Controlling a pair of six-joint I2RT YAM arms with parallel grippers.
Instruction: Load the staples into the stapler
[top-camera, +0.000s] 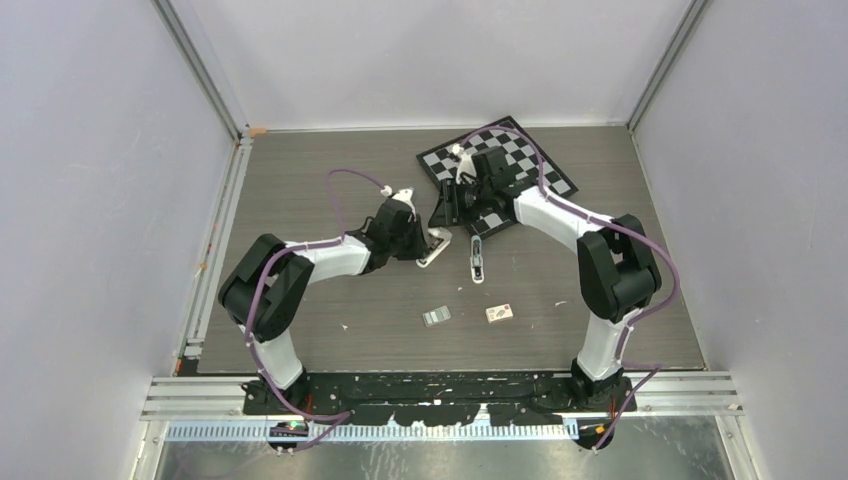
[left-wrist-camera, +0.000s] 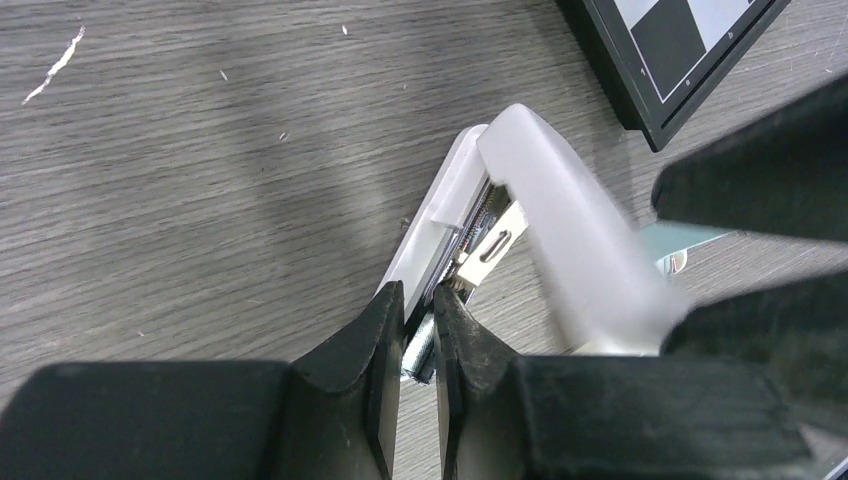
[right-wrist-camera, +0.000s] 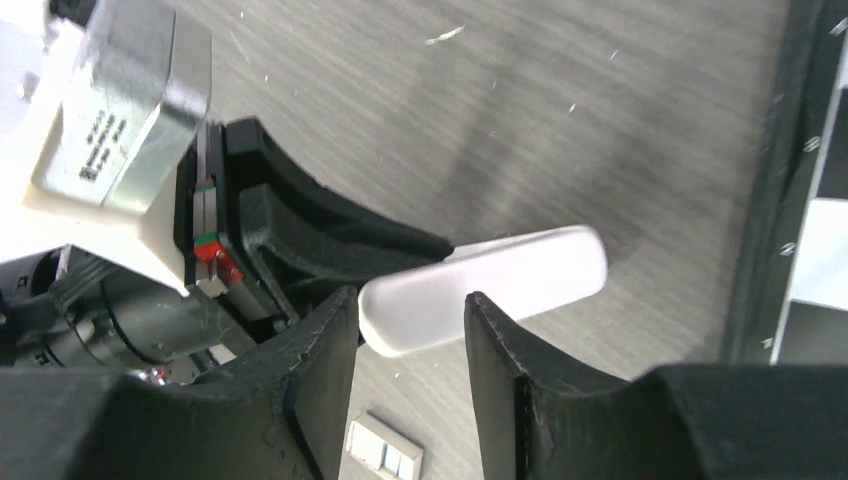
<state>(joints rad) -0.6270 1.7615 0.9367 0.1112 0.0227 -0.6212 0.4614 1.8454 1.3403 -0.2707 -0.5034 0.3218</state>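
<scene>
Stapler (top-camera: 435, 248) sits mid-table (top-camera: 330, 180), lid swung up. The left hand (left-wrist-camera: 420, 295) is nearly closed, pinching its lower rail. The right hand (right-wrist-camera: 410, 300) is part-open, straddling the lid, and whether it's really squeezing is hard to tell. Its fingers crowd the stapler's mouth. Checkerboard (top-camera: 440, 160) at 1 o'clock, dark slim thing (top-camera: 477, 258) at 3, staples (top-camera: 436, 316) loose at 6, pale card (top-camera: 500, 313) at 4.

Stapler (left-wrist-camera: 570, 225): white, silvery metal inside.
Left claw (left-wrist-camera: 420, 335), right claw (right-wrist-camera: 410, 312): black.
Surface (left-wrist-camera: 200, 150): grey wood-grain.
Board (top-camera: 548, 176) beyond right claw: black-and-white checks.
</scene>
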